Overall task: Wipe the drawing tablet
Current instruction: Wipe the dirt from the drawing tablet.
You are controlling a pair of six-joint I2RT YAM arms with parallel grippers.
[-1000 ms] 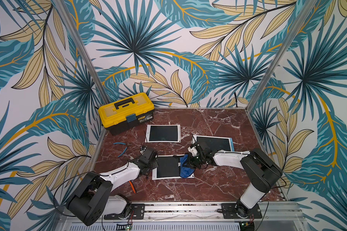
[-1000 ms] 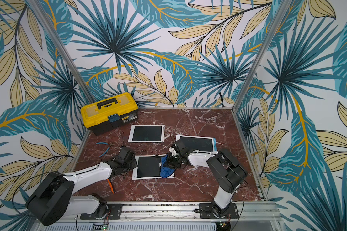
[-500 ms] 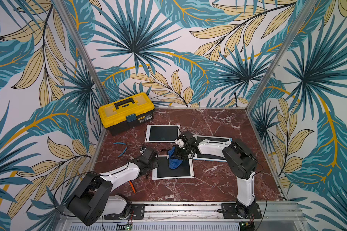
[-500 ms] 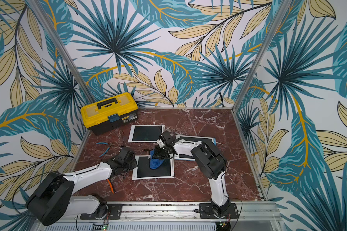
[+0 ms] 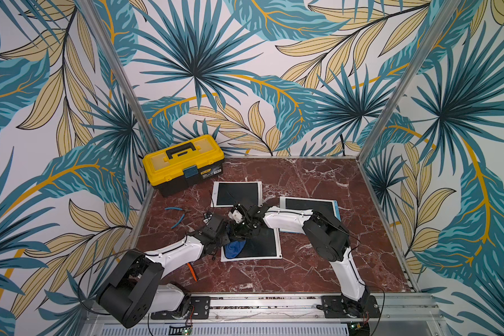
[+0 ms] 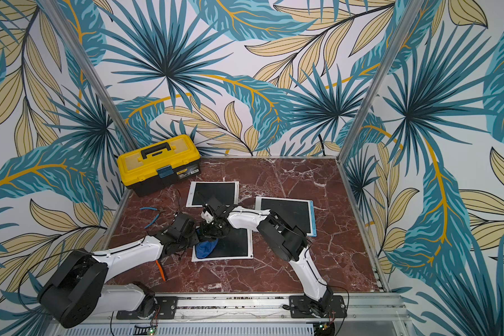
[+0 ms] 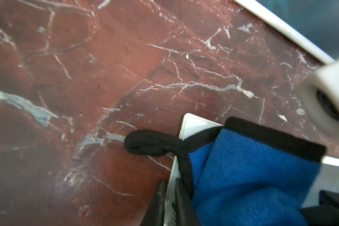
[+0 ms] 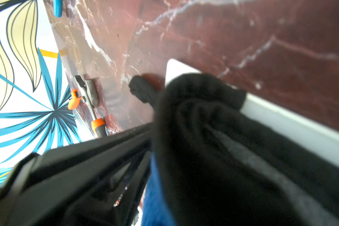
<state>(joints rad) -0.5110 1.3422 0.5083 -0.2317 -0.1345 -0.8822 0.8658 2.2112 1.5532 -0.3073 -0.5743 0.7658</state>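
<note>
The drawing tablet (image 5: 262, 245) (image 6: 233, 244), a dark screen in a white frame, lies at the table's near middle. My left gripper (image 5: 220, 237) (image 6: 191, 237) (image 7: 169, 187) is shut on its left edge, and the white rim (image 7: 194, 125) shows between the two dark fingers. A blue cloth with black trim (image 5: 234, 248) (image 6: 205, 248) (image 7: 243, 172) rests on the tablet's left part. My right gripper (image 5: 239, 232) (image 6: 211, 231) is shut on the cloth from above. In the right wrist view the bunched cloth (image 8: 223, 146) hides its fingers, and the tablet's rim (image 8: 282, 121) runs behind it.
Two more tablets lie behind, one at the middle (image 5: 237, 193) and one to the right (image 5: 312, 206) under my right forearm. A yellow toolbox (image 5: 184, 163) stands at the back left. Blue-handled pliers (image 5: 176, 216) and an orange-handled tool (image 5: 192, 272) (image 8: 94, 109) lie on the left.
My right gripper has dragged the cloth leftward across the tablet, from its right edge to its left part beside my left gripper. The left arm has stayed put.
</note>
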